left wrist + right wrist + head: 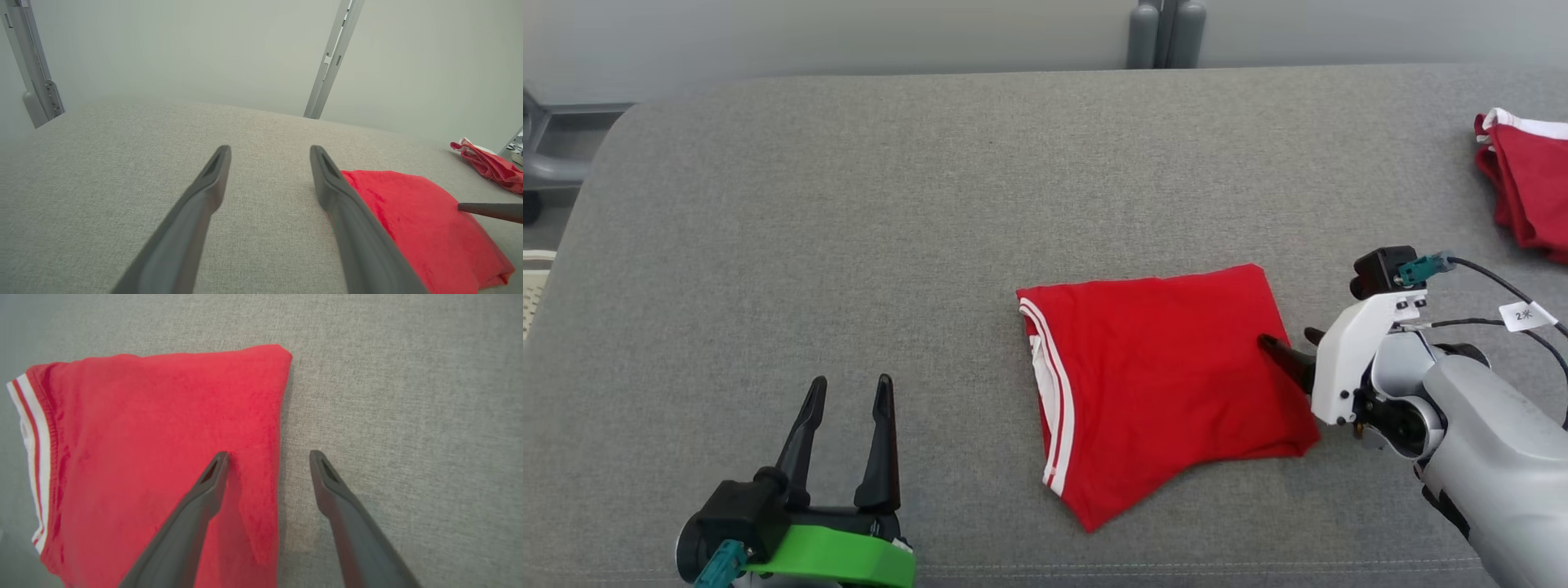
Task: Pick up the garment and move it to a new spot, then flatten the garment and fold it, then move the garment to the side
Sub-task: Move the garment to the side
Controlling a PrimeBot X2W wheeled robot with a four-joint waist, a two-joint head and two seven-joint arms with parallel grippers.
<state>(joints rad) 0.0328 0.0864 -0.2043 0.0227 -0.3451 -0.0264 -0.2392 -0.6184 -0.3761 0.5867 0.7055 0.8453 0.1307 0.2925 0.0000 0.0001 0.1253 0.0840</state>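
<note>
Garment (1168,384) is seen folded into a compact red packet, lying flat near the middle of the grey padded surface (849,204), so pick-up, flattening and folding are judged done; only the move to the side is judged left; right gripper (1286,336) is held with jaws wide apart astride the packet's right edge, one finger over cloth, one over bare surface, nothing gripped; left gripper (851,381) is parked well apart at lower left, jaws wide, empty; another red cloth (1527,188) is seen at the far right edge.
</note>
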